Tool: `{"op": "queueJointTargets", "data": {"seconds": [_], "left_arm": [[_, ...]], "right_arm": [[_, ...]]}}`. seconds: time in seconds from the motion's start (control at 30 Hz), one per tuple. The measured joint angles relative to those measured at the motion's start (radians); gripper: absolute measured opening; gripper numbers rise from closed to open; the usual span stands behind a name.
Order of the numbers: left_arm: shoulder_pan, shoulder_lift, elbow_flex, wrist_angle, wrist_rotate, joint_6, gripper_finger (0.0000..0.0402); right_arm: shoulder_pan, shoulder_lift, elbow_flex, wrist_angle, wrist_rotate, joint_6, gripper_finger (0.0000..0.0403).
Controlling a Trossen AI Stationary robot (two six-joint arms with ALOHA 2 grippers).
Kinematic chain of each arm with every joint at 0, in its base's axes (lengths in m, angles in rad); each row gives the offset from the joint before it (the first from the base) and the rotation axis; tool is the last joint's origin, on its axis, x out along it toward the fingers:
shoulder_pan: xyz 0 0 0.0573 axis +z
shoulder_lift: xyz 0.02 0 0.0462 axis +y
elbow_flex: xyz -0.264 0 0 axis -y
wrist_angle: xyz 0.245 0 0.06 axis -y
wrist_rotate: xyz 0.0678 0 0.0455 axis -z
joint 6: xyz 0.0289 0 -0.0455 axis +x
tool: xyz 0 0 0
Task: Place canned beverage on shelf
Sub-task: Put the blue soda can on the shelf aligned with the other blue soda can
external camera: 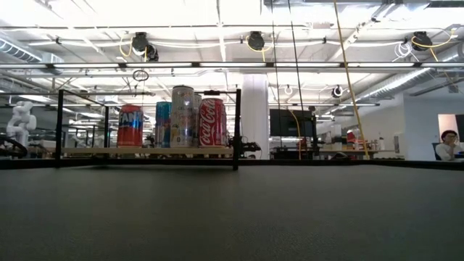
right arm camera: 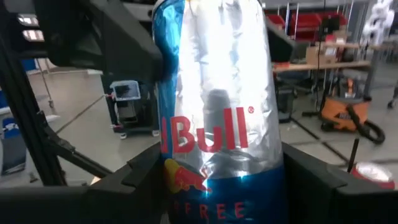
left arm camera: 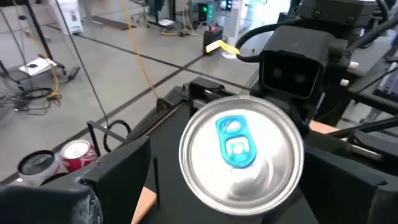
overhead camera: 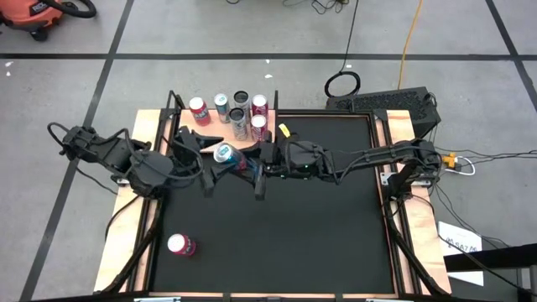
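A blue-and-silver Red Bull can with a blue tab is held in the air over the table's far left, tilted with its top toward the left arm. My right gripper reaches in from the right and is shut on it. My left gripper is open, with its fingers on either side of the can's top end; a gap shows beside the rim. The wooden shelf with black posts stands just beyond, at the far left. Several cans stand upright on it. My right gripper pinches the can's lower body between its two fingers, which come roughly level from the table's right and lie across the can. The can is lifted clear of the table and tilted, its top end away from the fingers.
A red can is on the black mat at the near left. The shelf's cans crowd its far and right parts. Wooden strips edge the table. A person sits far off in the room.
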Motion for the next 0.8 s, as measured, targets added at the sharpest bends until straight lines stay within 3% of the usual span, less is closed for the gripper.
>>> {"op": "queueJointTargets", "data": {"seconds": [0.2, 0.6, 0.8], "left_arm": [[0.009, 0.0, 0.0, 0.014, 0.014, -0.001, 0.0371], [0.019, -0.038, -0.002, 0.077, 0.07, 0.051, 0.0239], [0.055, -0.042, -0.002, 0.069, 0.095, 0.057, 0.0201]], "right_arm": [[0.0, 0.0, 0.0, 0.068, 0.0, -0.028, 0.0232], [-0.001, 0.0, 0.001, 0.061, 0.004, -0.038, 0.0234], [-0.008, 0.0, 0.002, 0.033, 0.005, -0.034, 0.0252]]}}
